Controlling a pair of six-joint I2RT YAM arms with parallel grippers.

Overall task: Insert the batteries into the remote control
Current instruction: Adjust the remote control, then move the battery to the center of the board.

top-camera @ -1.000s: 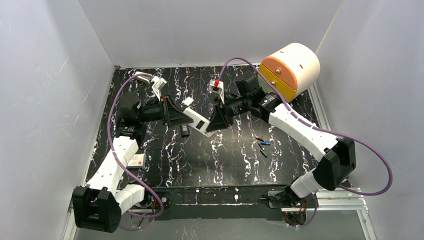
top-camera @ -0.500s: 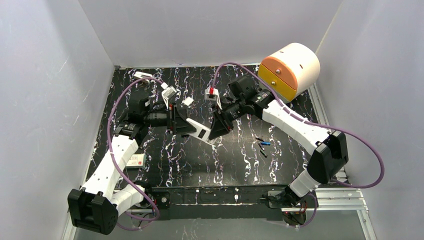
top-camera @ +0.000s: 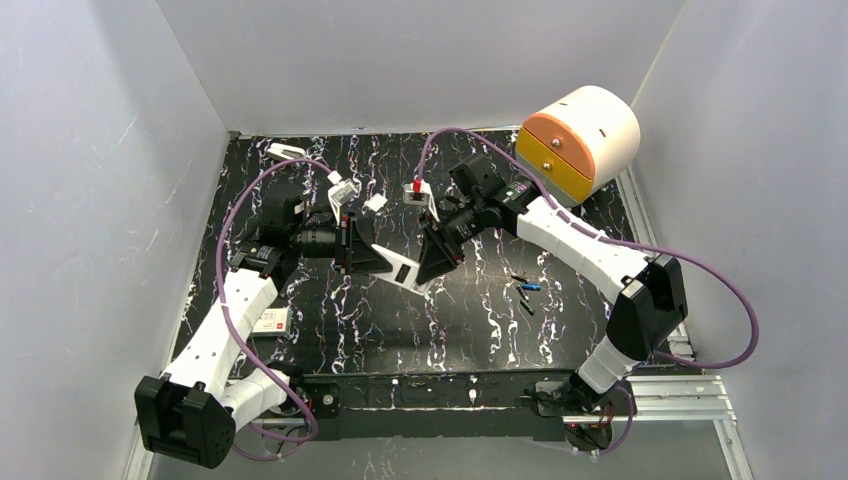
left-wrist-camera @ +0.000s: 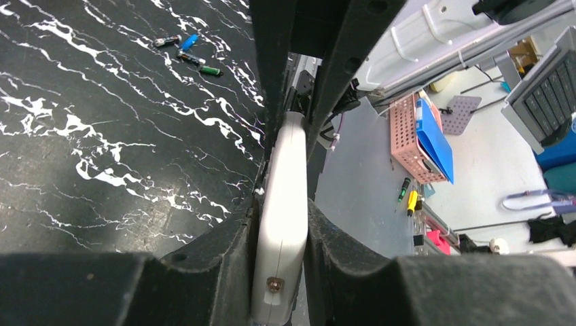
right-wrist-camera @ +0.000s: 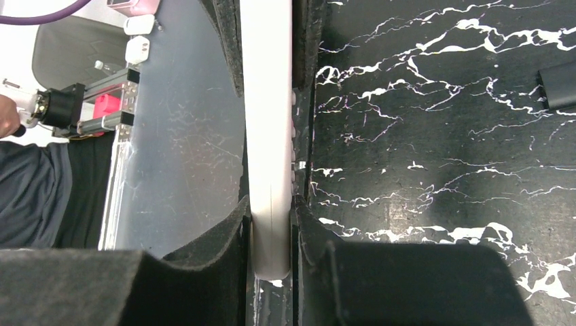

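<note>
A white remote control hangs above the middle of the black marbled table, tilted, with one gripper on each end. My left gripper is shut on its left end, and the remote shows edge-on between the left fingers. My right gripper is shut on its right end, and the remote runs up between the right fingers. The batteries, small black, blue and green cells, lie loose on the table to the right; they also show in the left wrist view.
An orange and cream rounded drawer box stands at the back right. A small white and red box lies near the left edge. Small white pieces lie at the back. A flat black piece lies on the table.
Both grippers, still holding the remote, have moved a little toward the near side and down. The remote now sits lower and tilted less steeply. The batteries have not moved.
</note>
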